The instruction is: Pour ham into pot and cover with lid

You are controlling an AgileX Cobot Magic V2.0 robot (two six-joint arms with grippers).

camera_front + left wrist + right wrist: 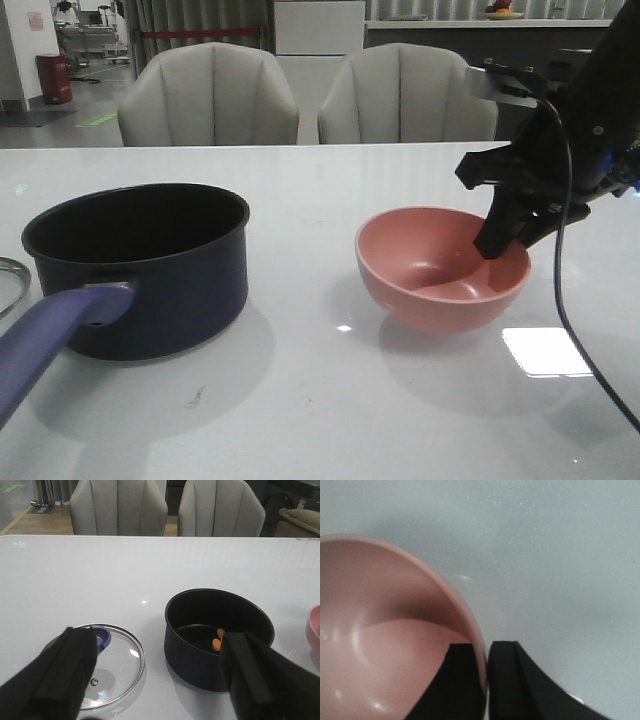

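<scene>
Ham chunks [218, 638], small and orange, already lie in your dark navy pot [140, 265] near the table's left edge, its long handle [50, 335] pointing toward the front edge. Your right gripper [487, 652] pinches the empty pink bowl's [440, 270] rim; lifting could drag it. Left gripper [155, 680] gapes empty near the glass lid [107, 665].

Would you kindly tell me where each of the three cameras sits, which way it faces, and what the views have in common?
Front view: looks forward across the table toward two chairs, showing the pot, the pink bowl and the right gripper at the bowl's rim.
Left wrist view: on the left arm, above the table, facing the lid and pot with ham inside; the left gripper shows open.
Right wrist view: on the right arm, looking down at the bowl rim between its fingers.
Shared: front and left wrist both show pot, bowl and chairs.
</scene>
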